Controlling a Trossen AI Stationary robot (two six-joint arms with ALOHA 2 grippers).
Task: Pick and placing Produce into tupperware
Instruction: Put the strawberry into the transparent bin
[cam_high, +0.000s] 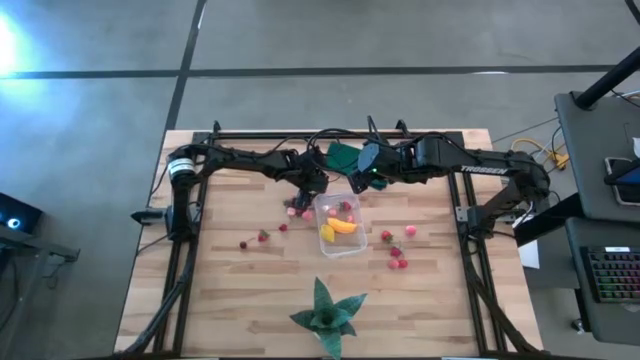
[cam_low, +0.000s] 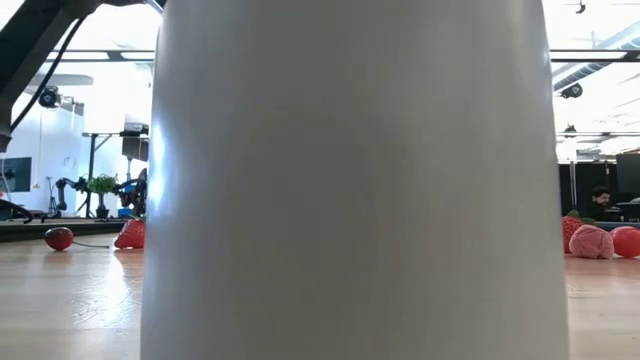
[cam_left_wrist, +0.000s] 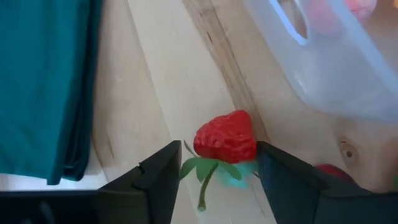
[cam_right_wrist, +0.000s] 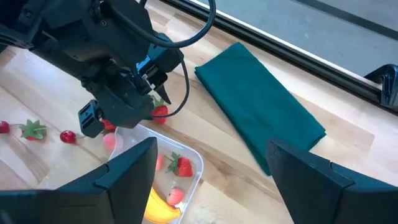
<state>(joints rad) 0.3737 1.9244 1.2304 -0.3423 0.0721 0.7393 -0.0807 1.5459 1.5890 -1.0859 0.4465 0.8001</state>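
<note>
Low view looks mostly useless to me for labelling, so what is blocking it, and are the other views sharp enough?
Low view: a large blurred white object close to the lens fills the middle; fruit and some background show at the edges. Left wrist view: the strawberry between the left gripper fingers is fairly sharp, the tupperware soft. High view: glare at the left edge, small produce.

Folded teal cloth (cam_right_wrist: 261, 115) at the back of the wooden tabletop (cam_high: 240, 290), green star-shaped leafy thing (cam_high: 326, 313) up front.

White wall (cam_low: 350, 180) between red berries (cam_low: 130, 235)
</note>
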